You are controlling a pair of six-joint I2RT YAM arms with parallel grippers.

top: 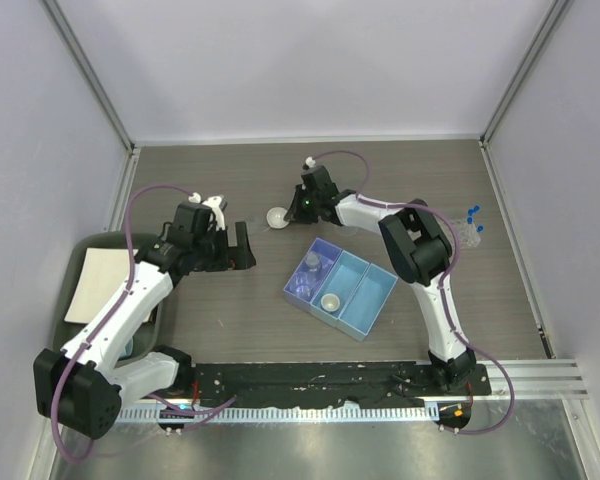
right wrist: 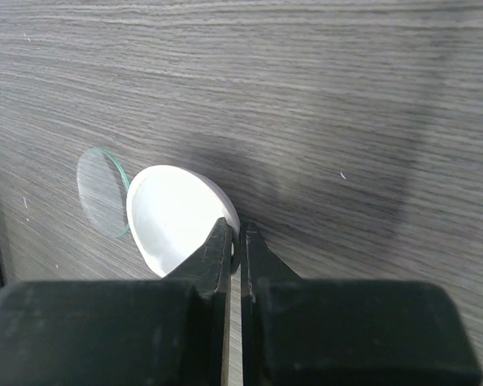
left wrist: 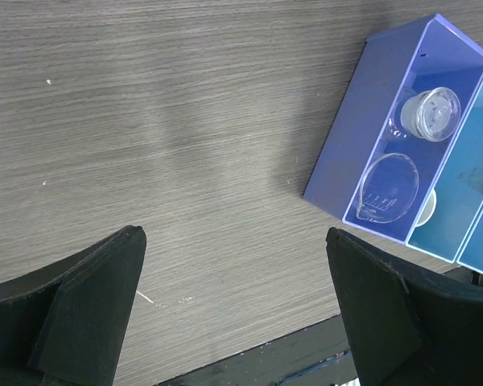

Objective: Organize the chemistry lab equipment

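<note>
Right wrist, shallow glossy white dish (right wrist: 173, 217), rim pinched by right claw (right wrist: 236, 238)

Robotics lab cell: left arm (top: 120, 310) and right arm (top: 440, 300) bolted to a wood-grain table (top: 230, 330) between plain lilac walls (top: 280, 60).

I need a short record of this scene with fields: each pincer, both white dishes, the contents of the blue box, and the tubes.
right pincer: shut on the rim of a white dish
left pincer: open, holding nothing
glass disc: right beside that dish; contact unclear
blue box: three compartments
purple compartment: beaker and small clear bottle
middle compartment: second white dish
third compartment: nothing visible
blue-capped tubes: far right, apart from the box
</note>
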